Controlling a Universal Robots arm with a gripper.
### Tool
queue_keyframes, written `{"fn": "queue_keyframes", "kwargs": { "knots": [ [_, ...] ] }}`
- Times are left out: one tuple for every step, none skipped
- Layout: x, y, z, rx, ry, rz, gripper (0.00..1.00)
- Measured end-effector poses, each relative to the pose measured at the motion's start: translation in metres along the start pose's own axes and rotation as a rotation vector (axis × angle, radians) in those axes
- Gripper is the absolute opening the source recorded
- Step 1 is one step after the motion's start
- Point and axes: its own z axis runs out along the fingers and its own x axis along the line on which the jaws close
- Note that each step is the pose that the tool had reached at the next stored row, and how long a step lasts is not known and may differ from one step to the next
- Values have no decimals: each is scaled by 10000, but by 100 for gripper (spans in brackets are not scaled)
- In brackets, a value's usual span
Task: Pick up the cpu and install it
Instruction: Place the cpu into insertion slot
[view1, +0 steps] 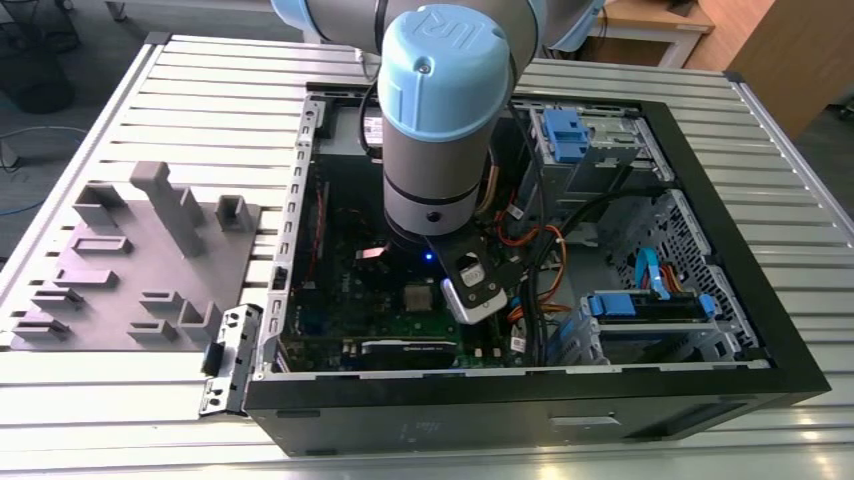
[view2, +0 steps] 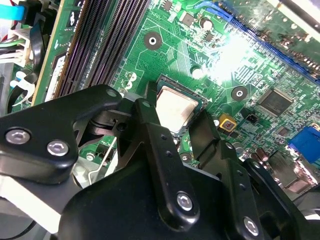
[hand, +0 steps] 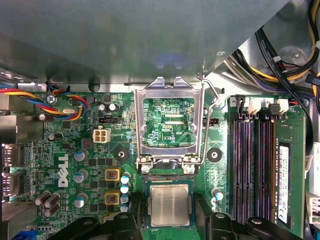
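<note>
On inspection, the arm (view1: 441, 100) reached down from above into an open computer case (view1: 747, 390) lying on its side on a slatted metal table (view1: 134, 420). A grey plastic fixture block (view1: 134, 260) sat on the table near the case, toward the exterior view's left. Inside the case, the green motherboard (hand: 75, 150) was exposed. The cpu (hand: 170, 205) lay flat and level in the square socket on that board, silver-grey top upward, with a dark border of socket visible around it in the first wrist view. The shiny retention frame (hand: 167, 89) stood hinged open just beside the socket, its hollow middle showing green board behind it, and the wire lever (hand: 212, 97) was raised alongside the frame. The gripper (hand: 170, 209) was positioned directly at the cpu, with its black structure flanking the chip on two opposite sides in both wrist views (view2: 174, 105); in the second wrist view the cpu (view2: 177, 112) appeared close between those parts. Whether the gripper was clamped on the chip or released from it could not be determined. Dark memory slots (hand: 250, 160) ran along the board near the socket, and a bundle of coloured cables (hand: 65, 102) lay at the board's edge, well apart from the cpu.
</note>
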Motion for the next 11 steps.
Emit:
{"fn": "queue_keyframes", "kwargs": {
  "knots": [
    [0,0,1,0,0,0,51],
    [0,0,1,0,0,0,51],
    [0,0,1,0,0,0,51],
    [0,0,1,0,0,0,51],
    [0,0,1,0,0,0,51],
    [0,0,1,0,0,0,51],
    [0,0,1,0,0,0,51],
    [0,0,1,0,0,0,51],
    [0,0,2,0,0,0,51],
    [0,0,2,0,0,0,51],
    [0,0,1,0,0,0,51]
  ]
}}
